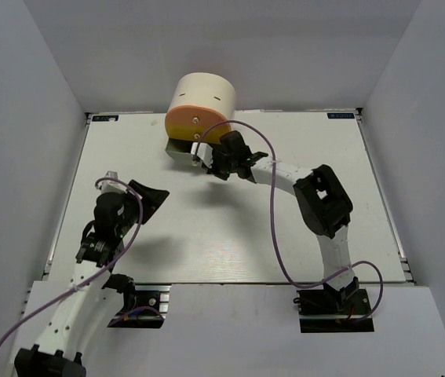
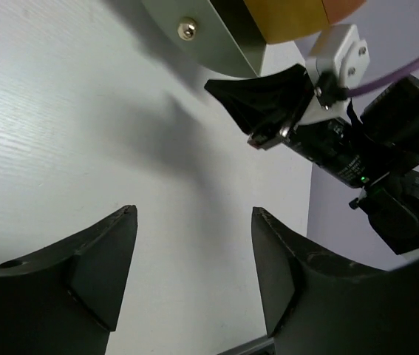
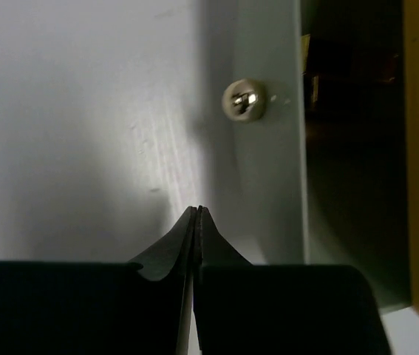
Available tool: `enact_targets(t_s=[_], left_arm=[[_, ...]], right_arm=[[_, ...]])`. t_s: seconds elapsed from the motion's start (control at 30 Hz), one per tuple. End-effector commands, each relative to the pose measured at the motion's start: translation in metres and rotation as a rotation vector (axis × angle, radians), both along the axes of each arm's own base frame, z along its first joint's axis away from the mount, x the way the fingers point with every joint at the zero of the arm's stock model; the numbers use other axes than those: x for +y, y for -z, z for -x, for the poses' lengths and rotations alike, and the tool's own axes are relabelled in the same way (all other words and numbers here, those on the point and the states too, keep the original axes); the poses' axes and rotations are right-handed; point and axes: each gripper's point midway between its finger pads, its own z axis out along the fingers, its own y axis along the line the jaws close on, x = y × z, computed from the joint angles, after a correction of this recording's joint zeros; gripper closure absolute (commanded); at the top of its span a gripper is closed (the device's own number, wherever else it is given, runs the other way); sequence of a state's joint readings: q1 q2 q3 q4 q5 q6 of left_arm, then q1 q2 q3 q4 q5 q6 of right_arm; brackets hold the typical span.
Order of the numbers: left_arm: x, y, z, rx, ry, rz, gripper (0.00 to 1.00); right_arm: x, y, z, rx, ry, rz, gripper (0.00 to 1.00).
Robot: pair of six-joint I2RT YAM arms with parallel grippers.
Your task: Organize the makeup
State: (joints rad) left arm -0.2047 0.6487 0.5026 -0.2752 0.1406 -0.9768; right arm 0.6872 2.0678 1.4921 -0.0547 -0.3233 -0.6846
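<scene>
My right fingers (image 3: pixel 168 248) are pressed together near the screw (image 3: pixel 244 100) on the open drawer (image 3: pixel 268 170) of the cream box (image 1: pixel 202 98). My left fingers (image 2: pixel 94 259) stand apart above the surface (image 1: pixel 230 228). I cannot make out the makeup; the drawer's inside is dark.

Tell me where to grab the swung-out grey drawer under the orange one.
Take the small metal knob on the front wall of the grey drawer: it is the only part standing out from that smooth wall. Come from the bare table side facing the wall, where the right gripper points; it is shut, so open it first.
</scene>
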Motion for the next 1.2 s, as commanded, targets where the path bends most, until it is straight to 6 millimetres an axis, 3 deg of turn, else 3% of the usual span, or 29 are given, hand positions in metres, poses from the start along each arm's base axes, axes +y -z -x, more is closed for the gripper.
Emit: enact_targets(t_s=[0.0,0.13,0.33,0.9,1.0,1.03,1.07,1.1,1.13,1.17], left_arm=[[0.022,0.024,0.016,0.083,-0.105,-0.046,0.27],[0.028,0.025,0.026,0.1,-0.127,-0.052,0.25],[0.037,0.025,0.029,0.106,-0.172,-0.067,0.21],[0.037,0.026,0.032,0.119,-0.182,-0.052,0.2],[0.038,0.021,0.033,0.105,-0.186,-0.05,0.19],[0.038,0.02,0.033,0.103,-0.187,-0.052,0.19],[0.038,0.019,0.033,0.097,-0.186,-0.051,0.19],[0.038,0.019,0.033,0.094,-0.186,-0.052,0.19],[0.038,0.017,0.032,0.079,-0.183,-0.049,0.19],[0.037,0.016,0.032,0.072,-0.176,-0.046,0.19]], right_arm=[[0.017,-0.034,-0.052,-0.208,0.154,-0.049,1.0],[0.031,-0.027,-0.065,-0.303,0.204,-0.031,1.0],[0.025,-0.024,-0.096,-0.407,0.371,0.015,1.0],[0.017,-0.028,-0.121,-0.459,0.438,0.023,1.0],[0.018,-0.026,-0.098,-0.367,0.345,0.007,1.0],[0.029,-0.025,-0.078,-0.305,0.24,-0.023,1.0],[0.034,-0.048,-0.059,-0.282,0.166,-0.063,1.0],[0.025,-0.023,-0.033,-0.194,0.108,-0.02,1.0],[0.031,-0.026,-0.007,-0.128,0.003,-0.063,1.0],[0.028,-0.056,0.009,-0.115,-0.022,-0.122,1.0]])
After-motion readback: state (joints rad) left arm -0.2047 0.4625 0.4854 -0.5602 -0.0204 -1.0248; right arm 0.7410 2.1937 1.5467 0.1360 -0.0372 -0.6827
